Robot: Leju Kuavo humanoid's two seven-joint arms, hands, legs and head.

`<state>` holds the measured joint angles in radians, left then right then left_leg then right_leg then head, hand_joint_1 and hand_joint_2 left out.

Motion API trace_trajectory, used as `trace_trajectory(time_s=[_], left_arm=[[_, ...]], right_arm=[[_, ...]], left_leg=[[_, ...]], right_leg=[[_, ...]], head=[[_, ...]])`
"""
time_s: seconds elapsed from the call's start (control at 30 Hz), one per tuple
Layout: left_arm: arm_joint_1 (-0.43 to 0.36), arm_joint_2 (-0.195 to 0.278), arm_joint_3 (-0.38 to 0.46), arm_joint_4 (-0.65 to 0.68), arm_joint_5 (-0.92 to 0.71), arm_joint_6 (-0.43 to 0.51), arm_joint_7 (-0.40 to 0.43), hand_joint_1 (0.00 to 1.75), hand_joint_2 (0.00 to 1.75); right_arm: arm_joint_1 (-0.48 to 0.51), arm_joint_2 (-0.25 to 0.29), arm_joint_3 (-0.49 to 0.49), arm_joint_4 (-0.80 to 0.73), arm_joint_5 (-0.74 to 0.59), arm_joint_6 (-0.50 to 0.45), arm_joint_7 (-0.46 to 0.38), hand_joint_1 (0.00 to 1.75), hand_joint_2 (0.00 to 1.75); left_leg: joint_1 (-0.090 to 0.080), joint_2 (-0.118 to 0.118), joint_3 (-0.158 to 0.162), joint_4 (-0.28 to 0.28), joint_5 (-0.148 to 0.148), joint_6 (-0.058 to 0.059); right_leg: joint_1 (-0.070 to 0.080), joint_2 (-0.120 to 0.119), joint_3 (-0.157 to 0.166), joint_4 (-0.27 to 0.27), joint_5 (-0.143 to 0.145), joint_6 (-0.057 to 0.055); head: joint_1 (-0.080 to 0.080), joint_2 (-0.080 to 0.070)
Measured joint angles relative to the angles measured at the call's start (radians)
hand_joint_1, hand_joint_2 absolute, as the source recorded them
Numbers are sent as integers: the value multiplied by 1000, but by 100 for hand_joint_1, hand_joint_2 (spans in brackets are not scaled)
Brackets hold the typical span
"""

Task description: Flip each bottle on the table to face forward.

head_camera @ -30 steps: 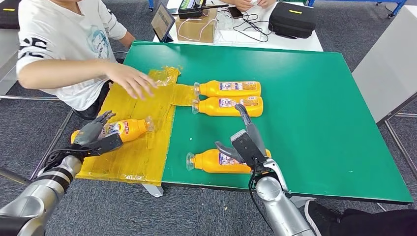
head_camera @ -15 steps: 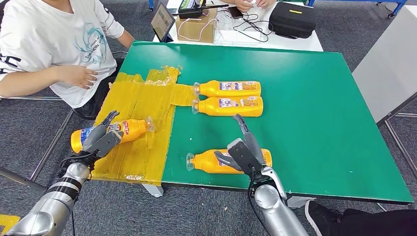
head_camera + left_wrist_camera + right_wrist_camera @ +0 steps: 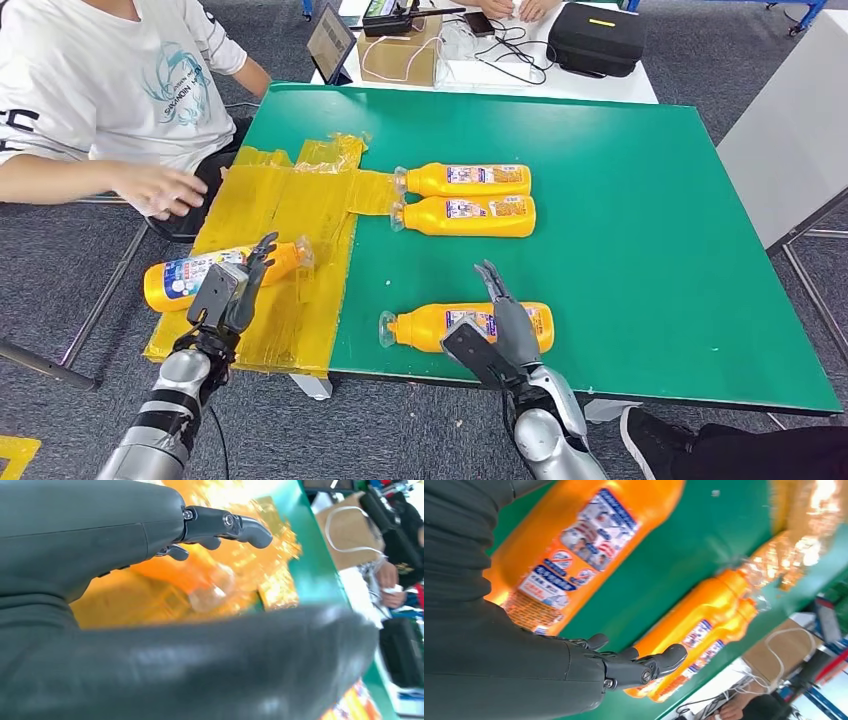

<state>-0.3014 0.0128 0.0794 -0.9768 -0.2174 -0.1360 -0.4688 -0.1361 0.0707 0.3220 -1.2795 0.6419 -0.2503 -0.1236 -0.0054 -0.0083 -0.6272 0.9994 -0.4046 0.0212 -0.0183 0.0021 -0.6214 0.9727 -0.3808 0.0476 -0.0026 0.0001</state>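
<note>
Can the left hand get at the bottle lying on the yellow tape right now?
Probably yes. The left hand hangs open right at the bottle on the yellow tape, nothing lying between them. The person's hand is off to the side, clear of the bottle.

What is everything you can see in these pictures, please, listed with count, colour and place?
Bottles: four, orange, lying down; two side by side mid-table, one near the front edge, one on the yellow sheet.
Yellow sheet: one, taped over the table's left part.
Table: one, green.
Case: one, black, on the white table behind.
Cardboard box: one, brown, beside a tablet.
People: one, white shirt, at left; another, hands in view, at the white table behind.
Left hand: by the sheet bottle.
Right hand: over the front bottle.
</note>
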Motion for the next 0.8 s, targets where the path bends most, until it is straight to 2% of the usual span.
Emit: trace_trajectory(time_s=[0.2,0.5,0.8], left_arm=[[8,-24,-44,-36,26,-2,19,0,175],[8,-32,-60,-41,37,-2,24,0,175],[8,-33,-68,-39,65,-12,27,0,175]], right_arm=[[1,-26,-1,4,88,14,51,0,175],[-5,-56,-2,15,148,27,94,0,175],[-65,-101,-2,85,244,70,148,0,175]], left_leg=[[0,0,0,0,0,0],[0,0,-1,0,0,0],[0,0,-1,0,0,0]], right_leg=[[0,0,0,0,0,0],[0,0,-1,0,0,0],[0,0,-1,0,0,0]], head=[[0,0],[0,0],[0,0]])
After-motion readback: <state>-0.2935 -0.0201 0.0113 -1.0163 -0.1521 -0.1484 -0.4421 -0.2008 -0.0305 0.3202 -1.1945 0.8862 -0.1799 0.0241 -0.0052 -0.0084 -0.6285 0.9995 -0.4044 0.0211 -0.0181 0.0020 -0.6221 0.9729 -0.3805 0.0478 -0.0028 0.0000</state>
